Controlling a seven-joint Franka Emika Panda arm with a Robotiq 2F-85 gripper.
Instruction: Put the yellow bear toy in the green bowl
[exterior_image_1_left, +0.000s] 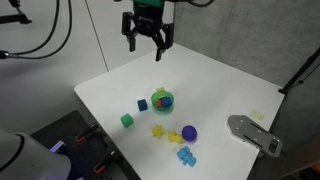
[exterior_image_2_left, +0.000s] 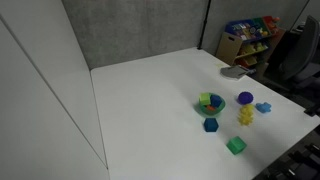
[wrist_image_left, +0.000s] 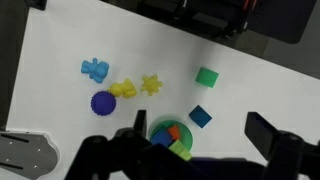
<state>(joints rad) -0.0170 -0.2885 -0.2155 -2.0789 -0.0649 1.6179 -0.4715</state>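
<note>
The yellow bear toy (exterior_image_1_left: 174, 137) lies on the white table between a purple ball (exterior_image_1_left: 189, 131) and a paler star-like yellow toy (exterior_image_1_left: 158, 130). In the wrist view the yellow bear toy (wrist_image_left: 125, 90) is just above the purple ball (wrist_image_left: 103, 103). The green bowl (exterior_image_1_left: 162, 100) holds a few coloured blocks; it also shows in the wrist view (wrist_image_left: 160, 128) and in an exterior view (exterior_image_2_left: 210, 102). My gripper (exterior_image_1_left: 147, 35) is open and empty, high above the table's far side. In the wrist view my gripper (wrist_image_left: 198, 125) has its fingers either side of the bowl and blue cube.
A blue cube (exterior_image_1_left: 142, 104) sits beside the bowl, with a green cube (exterior_image_1_left: 127, 120) nearer the table edge. A blue toy figure (exterior_image_1_left: 186, 155) lies at the front edge. A grey flat object (exterior_image_1_left: 255, 133) lies at the table's corner. A shelf of items (exterior_image_2_left: 248, 35) stands beyond the table.
</note>
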